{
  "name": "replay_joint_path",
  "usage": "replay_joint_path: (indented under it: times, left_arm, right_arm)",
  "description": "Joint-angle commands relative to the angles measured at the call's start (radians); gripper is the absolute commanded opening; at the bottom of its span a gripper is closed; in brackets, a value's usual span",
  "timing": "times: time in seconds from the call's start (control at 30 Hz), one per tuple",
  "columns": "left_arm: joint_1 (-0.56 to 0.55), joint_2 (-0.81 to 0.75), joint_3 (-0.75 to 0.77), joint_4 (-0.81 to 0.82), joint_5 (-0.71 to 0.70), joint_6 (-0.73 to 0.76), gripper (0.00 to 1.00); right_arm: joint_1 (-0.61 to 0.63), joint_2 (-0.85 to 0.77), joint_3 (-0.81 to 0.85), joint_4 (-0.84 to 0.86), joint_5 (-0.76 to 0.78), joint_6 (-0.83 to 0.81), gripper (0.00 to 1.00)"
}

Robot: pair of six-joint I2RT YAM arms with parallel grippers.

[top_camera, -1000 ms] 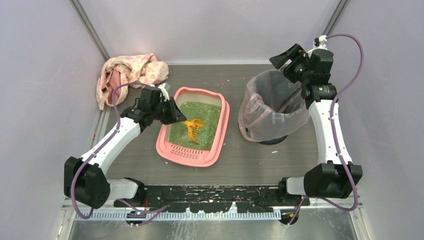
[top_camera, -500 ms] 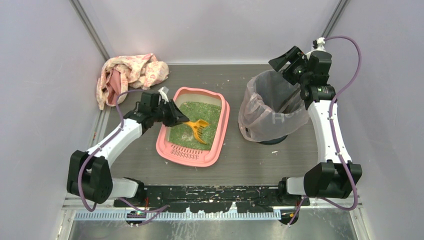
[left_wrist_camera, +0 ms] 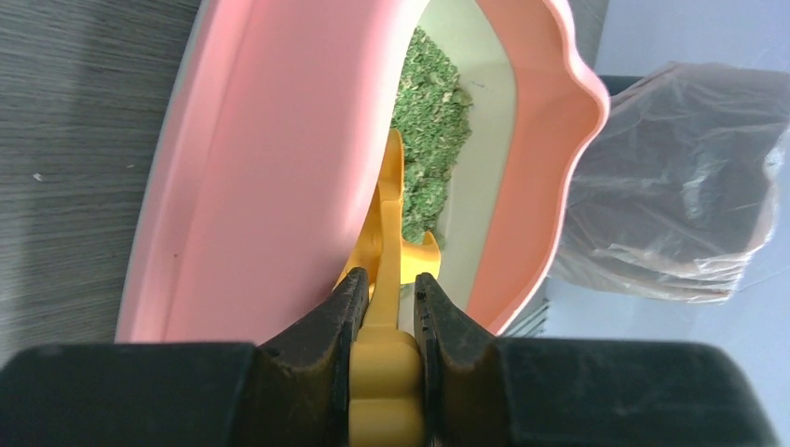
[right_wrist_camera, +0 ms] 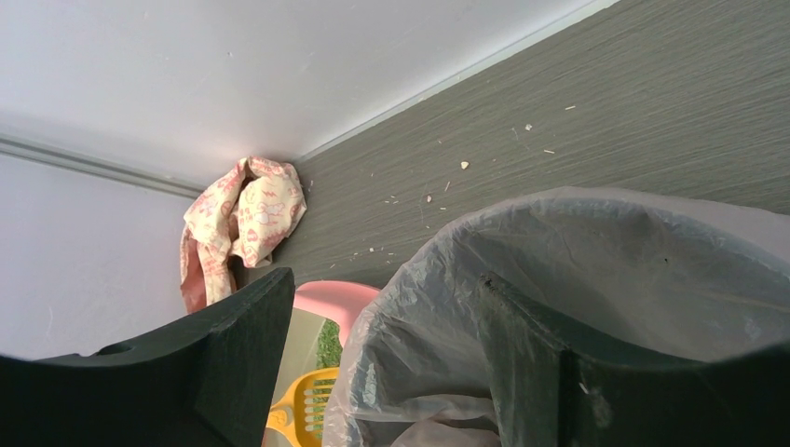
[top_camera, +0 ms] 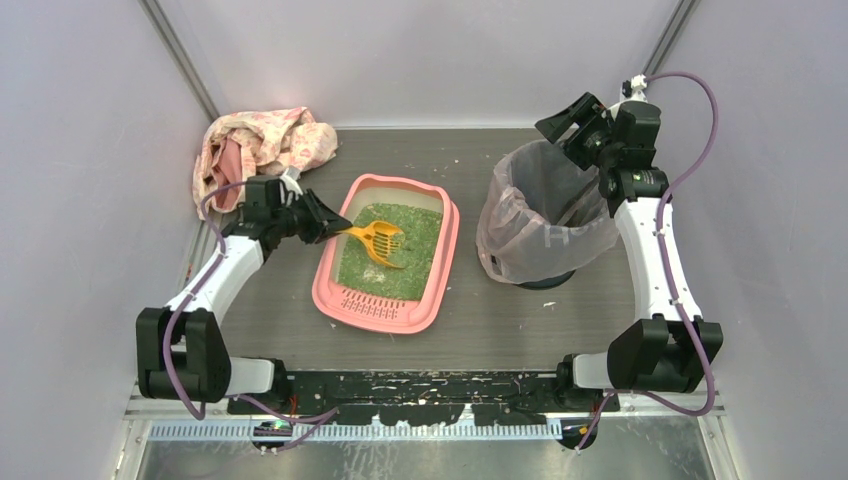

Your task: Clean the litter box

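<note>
The pink litter box (top_camera: 434,275) lies mid-table with green granules (top_camera: 400,262) inside. A yellow slotted scoop (top_camera: 377,241) hangs over its far left part. My left gripper (top_camera: 337,230) is shut on the scoop's handle at the box's left rim. The left wrist view shows the handle (left_wrist_camera: 384,345) pinched between both pads, with the pink wall (left_wrist_camera: 270,168) and granules (left_wrist_camera: 433,140) beyond. My right gripper (top_camera: 572,122) stands open at the far rim of the bagged bin (top_camera: 545,215). The bag's edge (right_wrist_camera: 559,261) lies below its fingers (right_wrist_camera: 233,354).
A crumpled pink-patterned cloth (top_camera: 260,150) lies in the far left corner, also seen as the cloth (right_wrist_camera: 244,219) in the right wrist view. Small crumbs dot the dark tabletop (top_camera: 520,320). Walls close in on the left, right and back.
My left arm has drawn back to the left, pulling the scoop from the middle of the box toward its far left side. The right arm has barely moved.
</note>
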Motion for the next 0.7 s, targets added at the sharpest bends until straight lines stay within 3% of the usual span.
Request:
replay_joint_path:
  times: [0.0,0.1,0.2,0.43,0.67]
  left_arm:
    - [-0.008,-0.016,0.039,-0.041,-0.016,0.095,0.0]
    - [-0.042,-0.015,0.111,-0.197,-0.15,0.225,0.0]
    - [-0.054,-0.004,0.126,-0.227,-0.195,0.256,0.0]
    - [-0.074,0.052,0.102,-0.073,-0.052,0.122,0.0]
    - [-0.077,0.084,0.085,-0.062,0.04,0.167,0.0]
  right_arm:
    - [-0.004,0.0,0.014,0.052,-0.011,-0.009,0.76]
    - [-0.004,0.006,0.017,0.052,-0.013,-0.009,0.76]
    - [-0.004,0.019,0.02,0.069,-0.026,0.009,0.76]
    - [-0.003,0.049,0.012,0.187,-0.116,0.127,0.76]
    - [0.043,0.044,-0.125,0.45,-0.053,0.113,0.76]
